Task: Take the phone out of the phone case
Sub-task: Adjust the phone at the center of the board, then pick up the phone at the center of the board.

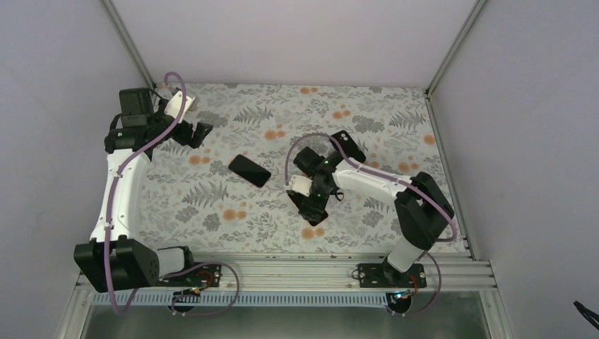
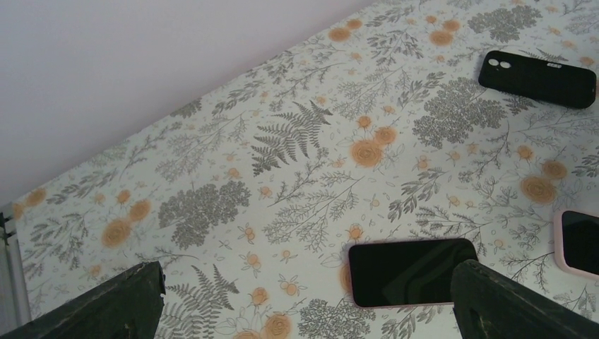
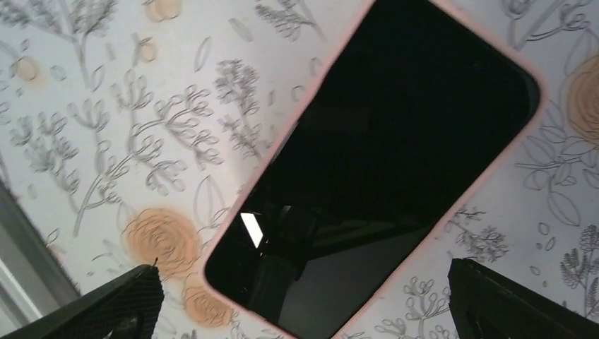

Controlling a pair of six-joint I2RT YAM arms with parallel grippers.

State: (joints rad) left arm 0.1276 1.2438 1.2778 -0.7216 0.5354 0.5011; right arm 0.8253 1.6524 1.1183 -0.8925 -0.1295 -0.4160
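Observation:
A phone in a pink case lies screen up on the floral table. My right gripper is open just above its lower end, one finger on each side, not touching it. In the top view this gripper hides most of that phone. A second dark phone with a pink rim lies mid-table and also shows in the left wrist view. A black phone or case lies back up behind the right arm. My left gripper is open and empty at the far left.
The floral cloth covers the whole table. Grey walls close in the back and both sides. A metal rail runs along the near edge. The pink-cased phone's corner shows at the right edge of the left wrist view.

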